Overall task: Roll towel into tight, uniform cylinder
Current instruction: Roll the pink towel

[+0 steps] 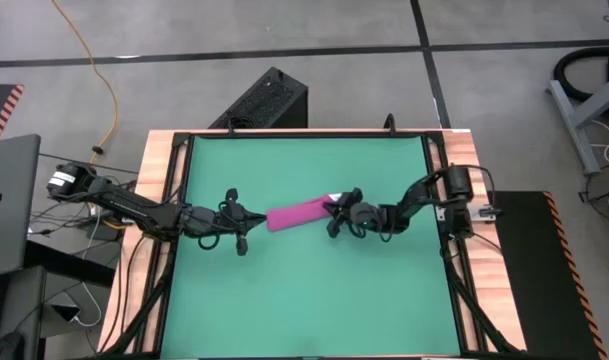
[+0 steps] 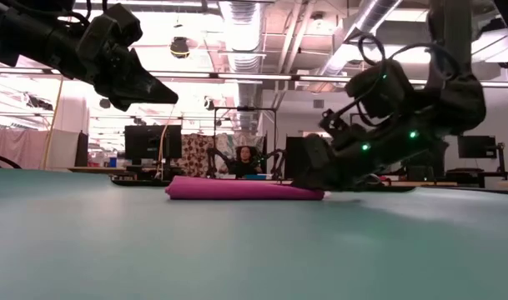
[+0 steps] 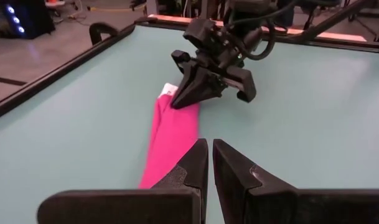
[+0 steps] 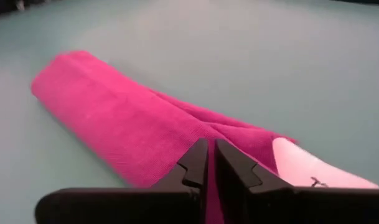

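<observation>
Lying mid-mat, the magenta-pink soft cloth roll (image 1: 300,214) sat on the green mat (image 1: 304,300). Right gripper (image 1: 336,214) pinched its right, tagged end, fingers nearly together. Left gripper (image 1: 246,215), fingers together, hovered just left of it.

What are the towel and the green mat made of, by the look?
Towel: soft magenta-pink cloth, likely terry or microfibre; fuzzy matte nap, limp folds, white tag at one end. Green mat: smooth, flat, uniform sheet with a faint sheen; probably rubber or vinyl, but the look leaves that open.
</observation>
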You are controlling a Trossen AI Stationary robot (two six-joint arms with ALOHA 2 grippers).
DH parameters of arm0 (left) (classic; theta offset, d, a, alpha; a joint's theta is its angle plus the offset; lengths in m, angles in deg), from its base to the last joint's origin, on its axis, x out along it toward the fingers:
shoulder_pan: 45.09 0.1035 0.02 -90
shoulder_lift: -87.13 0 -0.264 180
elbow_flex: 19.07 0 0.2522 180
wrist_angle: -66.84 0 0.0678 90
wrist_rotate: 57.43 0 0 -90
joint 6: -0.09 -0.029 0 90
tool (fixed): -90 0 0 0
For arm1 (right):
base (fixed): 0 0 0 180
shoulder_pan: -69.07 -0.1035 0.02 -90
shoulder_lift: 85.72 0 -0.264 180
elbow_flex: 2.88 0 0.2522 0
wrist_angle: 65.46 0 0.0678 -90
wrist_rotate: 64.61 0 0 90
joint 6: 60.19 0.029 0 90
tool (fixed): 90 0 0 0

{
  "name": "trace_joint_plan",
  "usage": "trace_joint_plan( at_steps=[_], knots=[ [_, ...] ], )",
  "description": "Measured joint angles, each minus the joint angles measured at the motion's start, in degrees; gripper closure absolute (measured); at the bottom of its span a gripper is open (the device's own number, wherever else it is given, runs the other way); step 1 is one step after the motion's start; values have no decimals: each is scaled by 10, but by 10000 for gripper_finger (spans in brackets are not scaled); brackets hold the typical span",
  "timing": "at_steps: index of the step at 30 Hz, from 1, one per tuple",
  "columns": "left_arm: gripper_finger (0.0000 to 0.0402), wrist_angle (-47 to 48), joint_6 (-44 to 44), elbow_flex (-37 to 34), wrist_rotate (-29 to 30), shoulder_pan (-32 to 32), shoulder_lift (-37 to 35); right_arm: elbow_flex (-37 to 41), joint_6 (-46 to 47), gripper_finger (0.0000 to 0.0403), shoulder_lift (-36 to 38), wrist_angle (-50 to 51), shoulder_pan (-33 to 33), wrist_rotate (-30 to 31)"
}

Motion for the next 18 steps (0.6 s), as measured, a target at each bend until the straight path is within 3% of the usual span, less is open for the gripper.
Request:
trace_joint_plan(
  at_steps=[7, 18],
  knots=[
    [386, 13, 7, 0, -5, 0, 0, -10, 51, 350, -27, -22, -6, -7],
    [386, -4, 19, 0, 2, 0, 13, -31, 112, 350, -29, -10, -48, 64]
  ],
)
